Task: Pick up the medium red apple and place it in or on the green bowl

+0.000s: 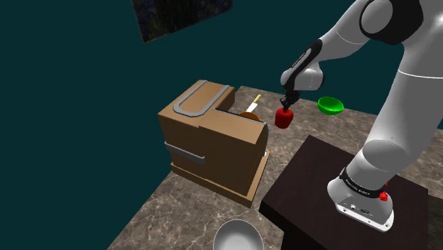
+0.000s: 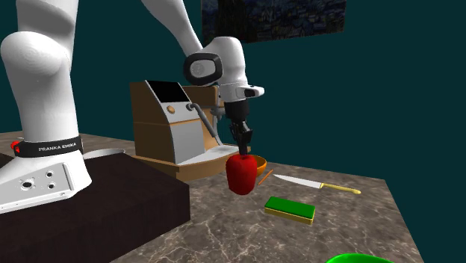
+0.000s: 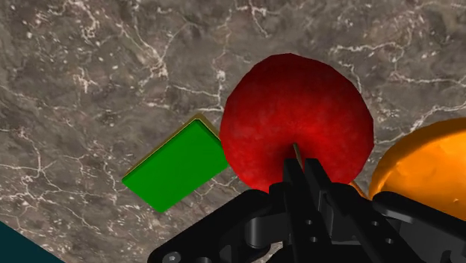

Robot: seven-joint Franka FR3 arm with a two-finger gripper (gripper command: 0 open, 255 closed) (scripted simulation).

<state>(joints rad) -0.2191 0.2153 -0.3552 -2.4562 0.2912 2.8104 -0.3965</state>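
I logged: red apple [image 3: 295, 112], stem pinched by the black gripper [image 3: 301, 166]; flat green block [image 3: 179, 166] lay near the apple; orange rounded object [image 3: 426, 168] sat just beside it, opposite; veined stone counter [image 3: 89, 75] lay beneath.

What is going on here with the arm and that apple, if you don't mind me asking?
The robot's gripper is shut on the stem of a red apple and seems to hold it just above the stone counter, beside an orange bowl and a coffee machine. The green bowl sits apart on the counter, so the apple is not yet placed. A knife and a green block lie nearby.
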